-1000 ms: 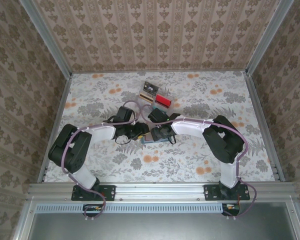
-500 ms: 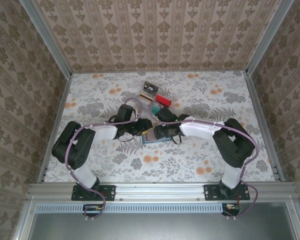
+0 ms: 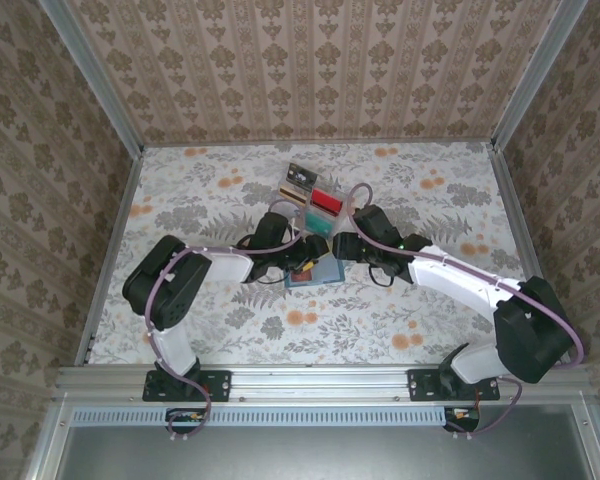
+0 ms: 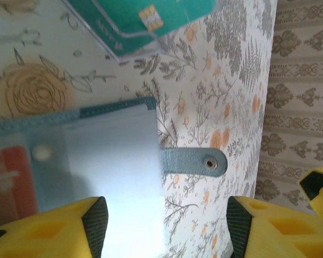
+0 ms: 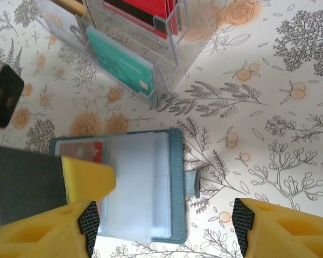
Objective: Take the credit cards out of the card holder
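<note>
- Card holder (image 5: 175, 172) lies open and flat on table (image 5: 269, 107), mid-workspace, just beside clear tray (image 5: 172, 59). Strap (image 4: 196, 161) w/ snap sticks out sideways. Judged: laid open so sleeves face up for picking.
- Exposed sleeve page looks empty. One red card (image 5: 81, 151) sits in a sleeve on the far panel, so extraction is judged incomplete.
- Teal card (image 5: 121, 64) stands in tray's front compartment, red ones behind. Tray judged the drop point.
- L gripper (image 4: 164, 220): claw apart, nothing clamped, low over holder. One finger is over the red-card panel; contact cannot be told.
- R gripper (image 5: 164, 228): claw wide apart, empty, hovering above holder's strap side.
- L arm (image 3: 215, 268): elbow raised, forearm reaching right. R arm (image 3: 460, 285): stretched long toward centre, wrist pitched down.
</note>
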Robot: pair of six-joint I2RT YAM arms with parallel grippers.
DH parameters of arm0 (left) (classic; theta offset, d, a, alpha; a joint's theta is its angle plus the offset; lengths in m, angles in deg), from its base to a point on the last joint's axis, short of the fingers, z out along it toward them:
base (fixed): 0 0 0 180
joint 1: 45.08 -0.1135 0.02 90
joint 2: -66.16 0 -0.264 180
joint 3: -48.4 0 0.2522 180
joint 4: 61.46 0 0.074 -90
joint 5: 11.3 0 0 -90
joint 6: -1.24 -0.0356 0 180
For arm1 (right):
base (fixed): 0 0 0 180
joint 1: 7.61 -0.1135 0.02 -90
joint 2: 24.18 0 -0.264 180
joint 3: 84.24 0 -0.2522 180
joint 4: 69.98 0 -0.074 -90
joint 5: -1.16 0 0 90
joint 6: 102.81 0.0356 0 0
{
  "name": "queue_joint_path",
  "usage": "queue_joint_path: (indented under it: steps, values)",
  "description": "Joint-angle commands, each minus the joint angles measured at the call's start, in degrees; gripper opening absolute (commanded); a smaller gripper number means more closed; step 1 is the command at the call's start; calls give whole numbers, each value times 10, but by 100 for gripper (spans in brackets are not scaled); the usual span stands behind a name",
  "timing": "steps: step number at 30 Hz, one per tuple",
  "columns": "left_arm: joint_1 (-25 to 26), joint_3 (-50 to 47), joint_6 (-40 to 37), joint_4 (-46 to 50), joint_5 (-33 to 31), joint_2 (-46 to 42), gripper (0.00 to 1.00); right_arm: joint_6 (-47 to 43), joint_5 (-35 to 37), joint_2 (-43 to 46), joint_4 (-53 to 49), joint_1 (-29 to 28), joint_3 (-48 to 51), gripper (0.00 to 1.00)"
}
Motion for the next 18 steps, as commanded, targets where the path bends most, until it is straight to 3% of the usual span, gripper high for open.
queue_joint_path:
  steps: [1, 8, 11, 13, 18]
  values:
    - [-9, -1, 6, -20, -24, -19, 65, 11, -6, 6, -31, -11, -14, 69]
    - [-28, -77, 19, 36, -92, -130, 74, 25, -62, -55, -74, -58, -71, 68]
    - [-44, -104, 0, 135, -141, -207, 80, 26, -63, -101, -97, -74, -99, 67]
    - [-46, -110, -2, 215, -194, -258, 93, 23, -63, -127, -101, -82, -114, 71]
    - [-50, -130, 9, 283, -246, -341, 100, -2, -45, -196, -132, -94, -166, 76]
